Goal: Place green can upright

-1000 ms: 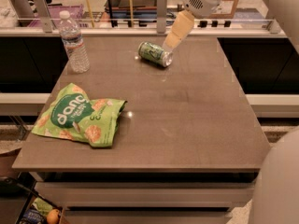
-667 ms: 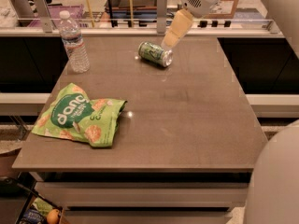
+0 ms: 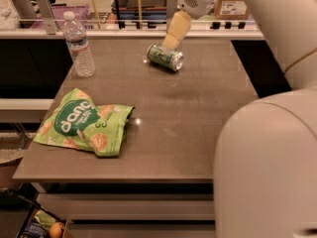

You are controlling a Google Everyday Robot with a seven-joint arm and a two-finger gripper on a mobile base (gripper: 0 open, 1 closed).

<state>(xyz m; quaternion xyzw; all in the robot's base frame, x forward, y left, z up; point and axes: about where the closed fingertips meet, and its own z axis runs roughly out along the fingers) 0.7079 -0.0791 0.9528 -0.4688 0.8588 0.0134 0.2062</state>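
Observation:
The green can (image 3: 165, 57) lies on its side at the far middle of the grey table (image 3: 188, 128), with a silver end facing right and toward the front. My gripper (image 3: 172, 42) hangs from the arm at the top of the camera view. Its cream tip reaches down toward the can. I cannot tell whether it touches the can.
A clear plastic water bottle (image 3: 79, 44) stands upright at the far left of the table. A flat green snack bag (image 3: 84, 128) lies near the left front. My own white body (image 3: 267, 172) fills the lower right. Shelving and crates stand behind the table.
My gripper has moved a little left and down, closer to the can. The can, the bottle and the bag have not moved.

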